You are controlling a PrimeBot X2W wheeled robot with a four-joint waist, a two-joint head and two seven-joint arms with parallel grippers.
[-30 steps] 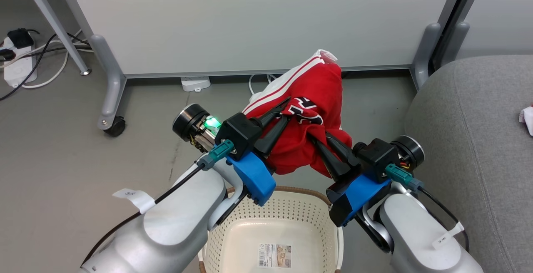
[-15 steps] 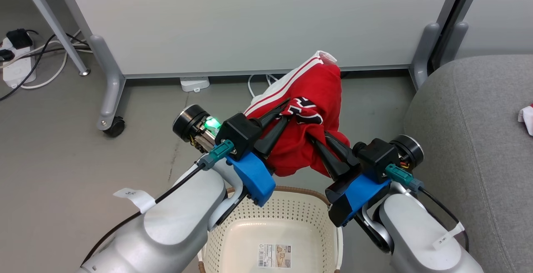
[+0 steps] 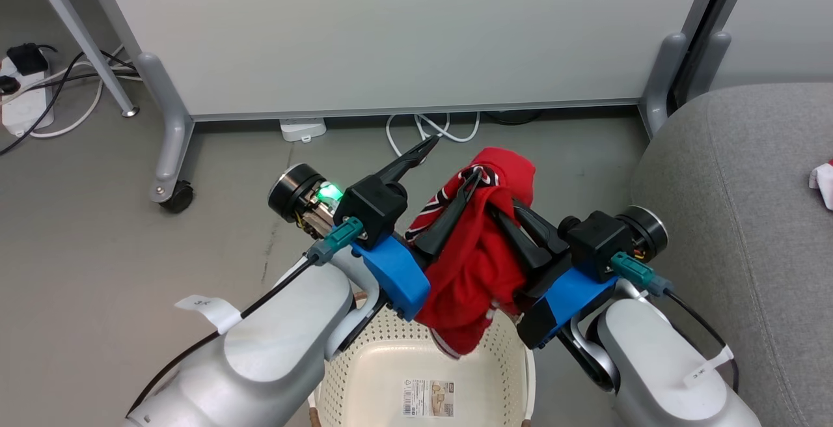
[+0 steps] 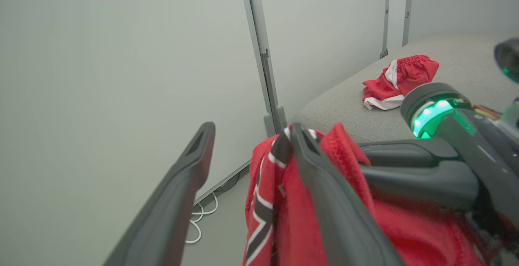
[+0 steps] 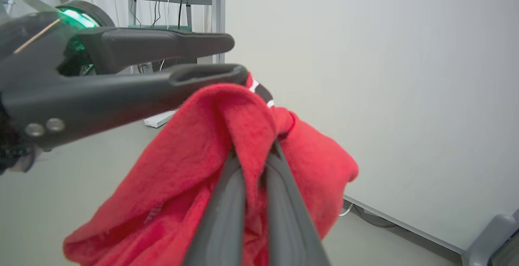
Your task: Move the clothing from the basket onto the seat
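Head view, centre frame: red garment (image 3: pixel 475 271) bunched and held in the air between both arms, above the far rim of the basket (image 3: pixel 341 381). The basket sits at bottom centre on the grey floor (image 3: pixel 97 251). The lowest fold of the garment overlaps the basket rim in the picture; contact cannot be told. A sticker (image 3: pixel 428 399) shows on the basket's base.

Left end effector (image 3: pixel 449 163): released, fingers spread wide. The upper finger points free toward the white partition panel (image 3: pixel 390 30). The lower finger lies against the fabric, with black-and-white trim draped over its tip. Left wrist view: nothing between the two fingers, cloth hanging along the outer side of the right-hand one.

Right end effector (image 3: pixel 504 212): clenched on the garment. Right wrist view shows both fingers nearly together with a fold of red cloth pinched between them, tips buried in fabric.

Seat (image 3: pixel 735 186): right side of head view, well apart from the held garment. A second red garment (image 4: pixel 399 79) with white trim lies crumpled on it, upper right of left wrist view.

Upper left of head view: power strip (image 3: pixel 23 98) and cables on the floor.
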